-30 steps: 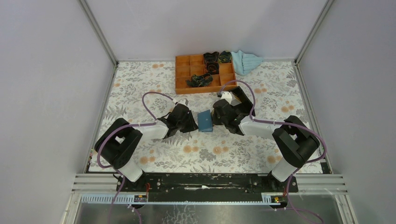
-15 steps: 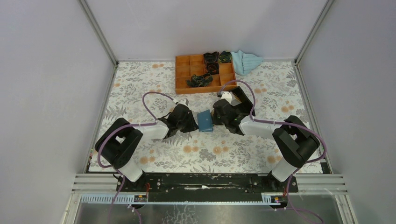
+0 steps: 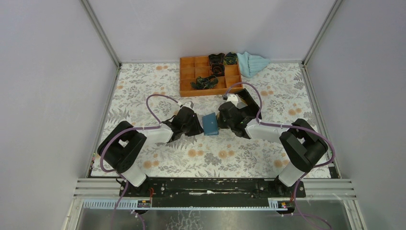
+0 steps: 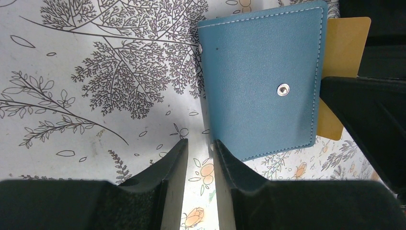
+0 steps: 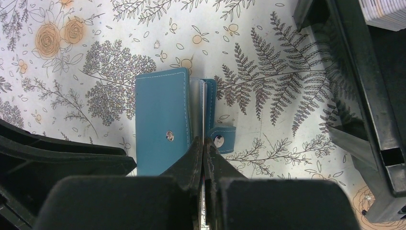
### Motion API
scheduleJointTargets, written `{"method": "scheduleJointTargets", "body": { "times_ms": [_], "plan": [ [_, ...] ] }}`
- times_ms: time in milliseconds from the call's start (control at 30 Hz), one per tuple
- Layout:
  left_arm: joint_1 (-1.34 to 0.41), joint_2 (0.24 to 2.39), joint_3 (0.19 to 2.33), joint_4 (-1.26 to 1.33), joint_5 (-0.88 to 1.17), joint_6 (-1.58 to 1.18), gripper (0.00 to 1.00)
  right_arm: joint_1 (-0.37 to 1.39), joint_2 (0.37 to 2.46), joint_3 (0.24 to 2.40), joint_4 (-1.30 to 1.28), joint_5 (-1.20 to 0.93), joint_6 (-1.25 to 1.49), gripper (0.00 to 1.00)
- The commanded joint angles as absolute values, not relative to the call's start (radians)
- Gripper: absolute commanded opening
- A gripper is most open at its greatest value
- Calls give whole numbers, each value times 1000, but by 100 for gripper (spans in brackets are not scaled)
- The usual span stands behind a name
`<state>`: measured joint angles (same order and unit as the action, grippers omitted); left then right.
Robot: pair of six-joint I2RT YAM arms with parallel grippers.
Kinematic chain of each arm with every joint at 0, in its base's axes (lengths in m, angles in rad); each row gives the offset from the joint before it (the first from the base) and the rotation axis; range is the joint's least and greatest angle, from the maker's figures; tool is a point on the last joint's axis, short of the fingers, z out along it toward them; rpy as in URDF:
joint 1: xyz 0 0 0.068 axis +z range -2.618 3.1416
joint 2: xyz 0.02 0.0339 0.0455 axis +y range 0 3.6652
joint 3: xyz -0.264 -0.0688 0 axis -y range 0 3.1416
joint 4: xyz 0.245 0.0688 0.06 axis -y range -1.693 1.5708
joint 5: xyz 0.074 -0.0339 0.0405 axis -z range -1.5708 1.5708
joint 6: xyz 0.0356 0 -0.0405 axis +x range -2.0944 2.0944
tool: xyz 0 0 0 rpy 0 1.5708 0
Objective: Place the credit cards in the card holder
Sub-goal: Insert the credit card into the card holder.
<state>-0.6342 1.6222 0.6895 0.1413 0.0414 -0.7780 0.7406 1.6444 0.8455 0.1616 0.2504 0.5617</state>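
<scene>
While the R fingers (image 5: 194,160) press together, prob. clamped on a tan credit card (image 4: 342,45) poking from the blue card holder (image 4: 258,81), the L fingers (image 4: 174,167) sit narrowly apart, empty, just beside the holder's edge on the floral tabletop (image 4: 72,129).

The top camera looks steeply down from above and behind the arm bases over the whole floral-printed table (image 3: 143,86). The wrist cameras sit close to the surface, looking past the black left gripper (image 4: 199,142) and right gripper (image 5: 204,142). All three share the teal-blue stitched card holder (image 3: 209,124), faced from opposite sides by the wrist views; the left also catches a thin tan-orange card (image 4: 342,48) beyond it
</scene>
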Motion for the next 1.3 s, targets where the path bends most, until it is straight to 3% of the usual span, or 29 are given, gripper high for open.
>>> {"method": "scheduleJointTargets", "body": {
  "times_ms": [0,1267],
  "plan": [
    [-644,1645,709,172,36,-773,33,738,1601,872,165,262,553,0],
    [-655,1660,707,180,36,-776,33,737,1564,883,165,247,561,0]
  ]
}}
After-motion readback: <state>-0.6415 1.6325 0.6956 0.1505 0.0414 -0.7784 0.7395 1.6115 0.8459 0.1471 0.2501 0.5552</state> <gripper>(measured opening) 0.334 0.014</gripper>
